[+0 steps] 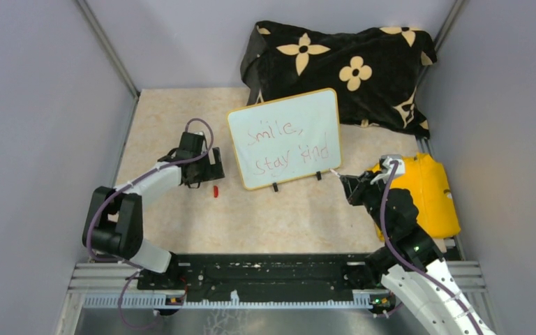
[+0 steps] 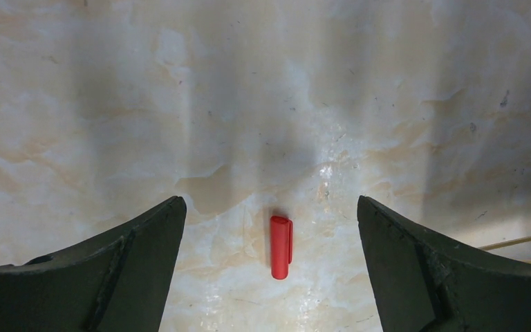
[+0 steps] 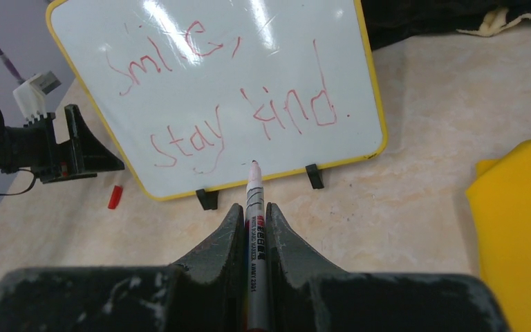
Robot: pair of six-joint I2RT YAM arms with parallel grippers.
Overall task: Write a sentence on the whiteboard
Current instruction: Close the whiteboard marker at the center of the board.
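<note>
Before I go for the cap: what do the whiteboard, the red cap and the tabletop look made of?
Whiteboard: glossy coated white panel, glare streaks across it; its thin yellow edging is probably plastic. Red cap: smooth moulded plastic, clip ridge along one side. Tabletop: beige marble-patterned surface with faint gloss, likely laminate, though I cannot confirm.

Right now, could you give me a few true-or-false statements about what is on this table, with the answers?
1. The whiteboard carries red writing in two lines. True.
2. The right fingers are empty. False: they are shut on a marker, its tip pointing at the whiteboard.
3. A red cap lies on the table near the open left fingers, touching neither. True.
4. The whiteboard lies flat on the table. False: it stands propped up on two black clip feet.
</note>
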